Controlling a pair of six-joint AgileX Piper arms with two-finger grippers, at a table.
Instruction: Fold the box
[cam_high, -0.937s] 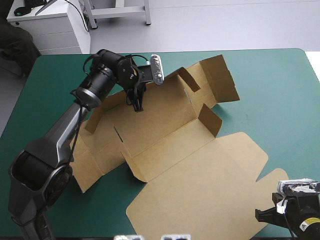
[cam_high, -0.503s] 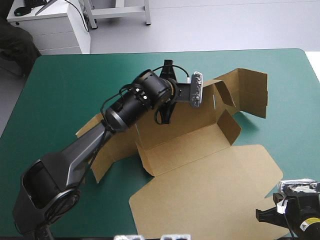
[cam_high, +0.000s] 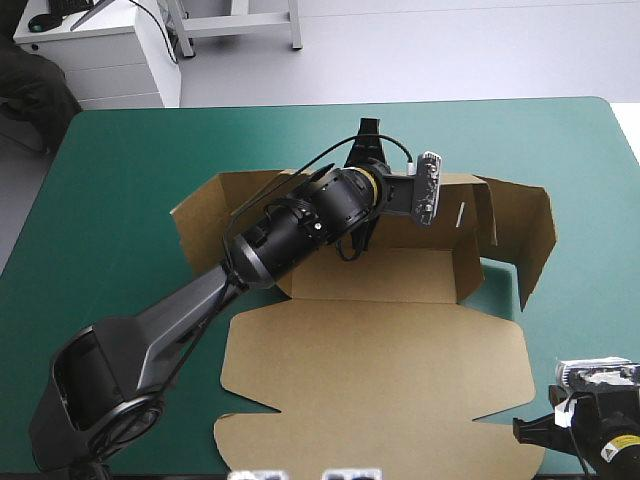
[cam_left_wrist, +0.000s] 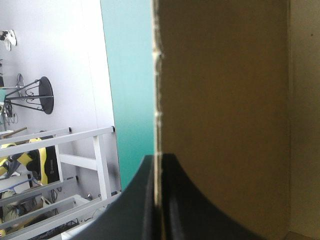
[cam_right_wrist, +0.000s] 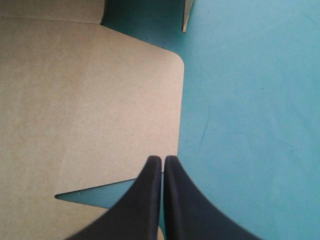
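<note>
The brown box lies mid-table, its wide lid panel flat toward the near edge and its far wall and right end flaps raised. My left gripper reaches over the far wall, shut on its top edge. In the left wrist view the board runs edge-on between the black fingers. At the near right corner of the table my right gripper is low. In its own view the fingers are shut with nothing in them, just off the lid's corner.
The teal-green cover shows on all sides of the box. The lid's near edge lies close to the table's front edge. A notch in the lid's side edge lies beside my right gripper.
My left gripper has swung right along the far side with the wall in its grip. The box has turned and slid with it, and now lies square to the table. The right gripper has stayed put.
</note>
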